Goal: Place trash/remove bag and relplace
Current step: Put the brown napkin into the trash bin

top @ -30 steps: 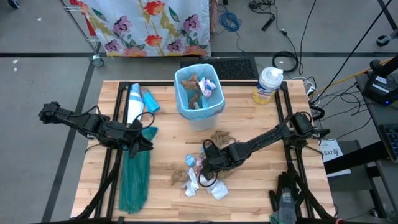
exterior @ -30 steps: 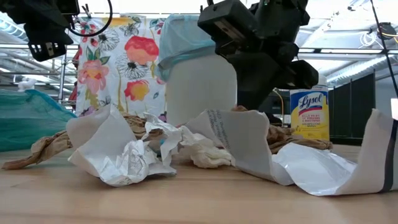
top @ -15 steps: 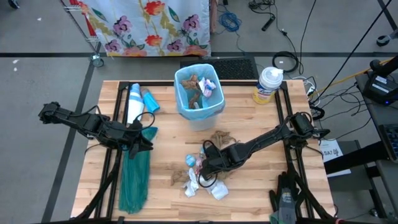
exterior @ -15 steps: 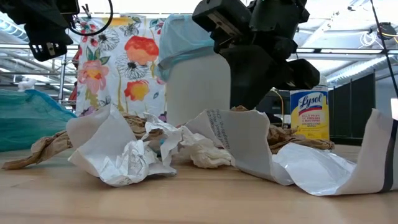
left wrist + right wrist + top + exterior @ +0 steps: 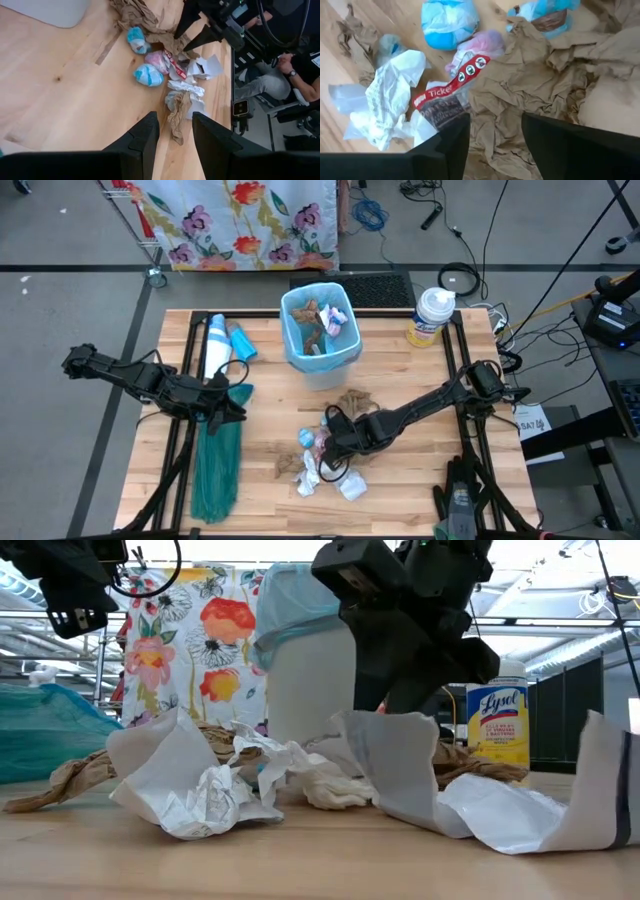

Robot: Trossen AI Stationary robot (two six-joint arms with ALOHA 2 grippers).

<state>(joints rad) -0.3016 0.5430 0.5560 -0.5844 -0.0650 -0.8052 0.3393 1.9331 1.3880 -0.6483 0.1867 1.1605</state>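
**Spotter:** Where are your arms relative to the white bin [image 5: 322,350]?

**Operator:** I have two arms in play. My right gripper [image 5: 330,443] sits low over the trash [image 5: 325,460], on the near side of the bin. Through its wrist camera I see its two fingers [image 5: 445,145] standing apart with nothing between them, brown paper [image 5: 530,85] right beneath. My left gripper [image 5: 232,402] waits off to the bin's left, fingers [image 5: 145,140] spread and empty, over one teal-green bag [image 5: 216,465].

**Spotter:** Count the pile for me.

**Operator:** I count two blue balls [image 5: 449,21], one pink wad [image 5: 480,42], one red ticket strip [image 5: 451,84], several white scraps [image 5: 385,100], and brown paper in at least two clumps. All of it lies loose on the wood, near the bin's front.

**Spotter:** And the bag?

**Operator:** One pale blue bag [image 5: 300,295] lines the bin, rim folded over the edge, with some trash pieces inside. Behind-right of the bin stands one Lysol tub [image 5: 431,317]. Left of the bin lie one white roll [image 5: 214,345] and one blue roll [image 5: 241,343].
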